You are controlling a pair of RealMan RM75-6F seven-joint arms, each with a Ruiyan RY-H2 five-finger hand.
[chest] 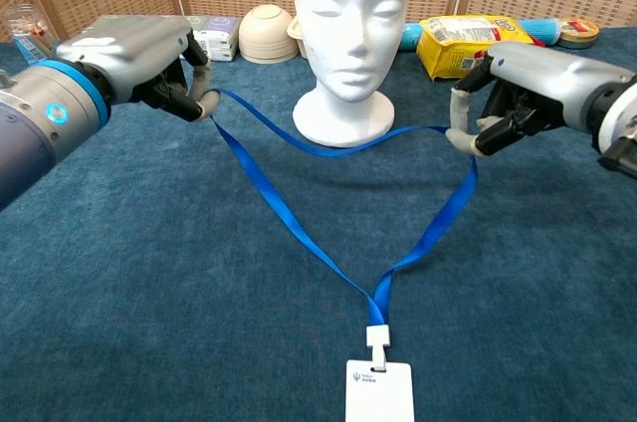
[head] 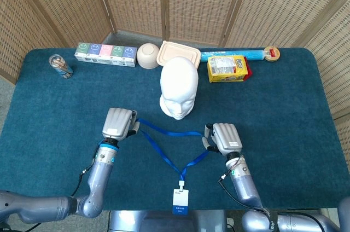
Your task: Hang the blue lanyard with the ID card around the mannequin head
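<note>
The white mannequin head [head: 179, 87] [chest: 350, 34] stands upright mid-table, facing me. A blue lanyard [head: 174, 133] [chest: 299, 233] is held up as a spread triangle in front of it. My left hand [head: 118, 124] [chest: 149, 54] pinches the strap's left corner, and my right hand [head: 224, 138] [chest: 523, 84] pinches the right corner. The top span sags just in front of the head's base. The white ID card [head: 180, 199] [chest: 379, 390] lies on the cloth near the front edge.
Along the back of the blue table cloth [head: 284, 111] sit a row of small cartons [head: 105, 54], a bowl [head: 147, 55], a lidded beige box [head: 179, 54], a yellow snack bag [head: 227, 69], a blue roll [head: 232, 54], a tape roll [head: 271, 53] and a cup [head: 59, 65].
</note>
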